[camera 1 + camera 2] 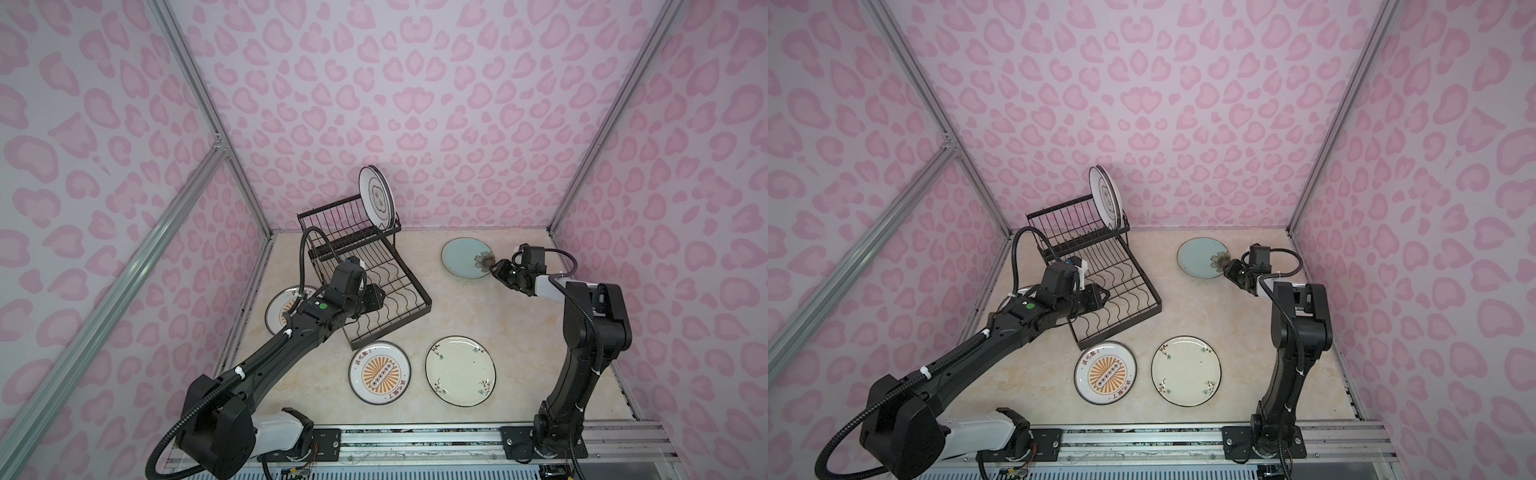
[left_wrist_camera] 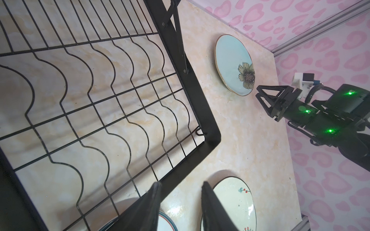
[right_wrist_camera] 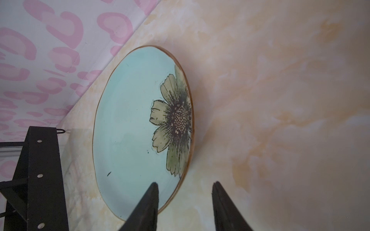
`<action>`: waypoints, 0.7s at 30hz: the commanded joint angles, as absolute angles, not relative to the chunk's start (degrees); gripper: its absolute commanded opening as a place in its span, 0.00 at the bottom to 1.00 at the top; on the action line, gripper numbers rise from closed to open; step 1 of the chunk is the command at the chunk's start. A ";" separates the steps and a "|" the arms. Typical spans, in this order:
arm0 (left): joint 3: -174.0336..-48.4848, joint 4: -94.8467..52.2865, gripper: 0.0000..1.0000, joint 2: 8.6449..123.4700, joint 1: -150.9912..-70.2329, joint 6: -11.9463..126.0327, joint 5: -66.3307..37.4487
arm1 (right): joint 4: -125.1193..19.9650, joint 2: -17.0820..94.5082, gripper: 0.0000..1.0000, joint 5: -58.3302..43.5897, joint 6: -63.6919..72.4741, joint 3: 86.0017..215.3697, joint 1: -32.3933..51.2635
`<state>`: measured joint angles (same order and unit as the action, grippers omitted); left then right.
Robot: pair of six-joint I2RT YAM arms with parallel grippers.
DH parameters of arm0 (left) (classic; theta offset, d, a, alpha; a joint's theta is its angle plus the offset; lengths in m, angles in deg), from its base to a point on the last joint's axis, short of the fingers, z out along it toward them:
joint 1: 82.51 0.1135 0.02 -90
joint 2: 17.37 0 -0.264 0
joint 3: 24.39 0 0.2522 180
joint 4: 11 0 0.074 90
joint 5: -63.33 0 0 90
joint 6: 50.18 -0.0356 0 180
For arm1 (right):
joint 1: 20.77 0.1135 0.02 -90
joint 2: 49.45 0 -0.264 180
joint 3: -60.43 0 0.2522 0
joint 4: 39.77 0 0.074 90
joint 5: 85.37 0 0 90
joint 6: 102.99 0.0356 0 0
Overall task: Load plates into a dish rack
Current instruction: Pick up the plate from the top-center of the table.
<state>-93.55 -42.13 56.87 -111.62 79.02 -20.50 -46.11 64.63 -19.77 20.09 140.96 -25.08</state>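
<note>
Right gripper (image 3: 185,185): jaws apart, low at the edge of the pale blue-green flower plate (image 3: 130,130). In the right wrist view one finger (image 3: 149,206) lies over the glaze and the other over bare table (image 3: 280,100), with the brown rim running between them. Cannot tell whether either finger touches the plate.
Left gripper (image 2: 181,185): jaws apart, nothing between them. It hangs over the lower tray of the dish rack (image 2: 201,104), near the tray's front edge.
Rack: black wire, set at an angle toward the back left of the table. Raised basket tier behind, flat tray with wavy dividers in front.
Quatrefoil plate (image 1: 377,195): upright on edge at the right end of the raised tier, seen in both top views.
Flower plate: flat on the table, right of the rack, near the back wall.
Sunburst plate (image 1: 379,372): flat, just beside the tray's front corner.
Second sunburst plate (image 1: 279,309): flat, left of the rack, partly hidden under the left arm (image 1: 270,357).
Cream floral-sprig plate (image 1: 460,371): flat, just right of the sunburst plate, not touching it.
Surface: cream marbled tabletop.
Room: walls (image 1: 415,104) on three sides, pale with pink heart-like blotches. Aluminium posts (image 1: 195,83) stand at the corners. A metal rail (image 1: 415,442) along the front carries both arm bases.
</note>
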 commanded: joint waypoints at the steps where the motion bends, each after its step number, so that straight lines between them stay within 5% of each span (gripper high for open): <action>1: -94.36 -42.35 0.37 56.45 -111.60 78.41 -20.48 | -44.62 65.92 0.44 -20.58 20.93 141.41 -25.16; 21: -95.99 -45.86 0.33 55.66 -111.60 77.02 -21.14 | -41.51 71.46 0.37 -23.33 24.18 143.94 -25.13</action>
<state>-95.34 -45.60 55.99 -111.62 77.78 -20.67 -41.91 70.55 -22.75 23.45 143.82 -25.24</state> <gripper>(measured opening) 0.333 0.375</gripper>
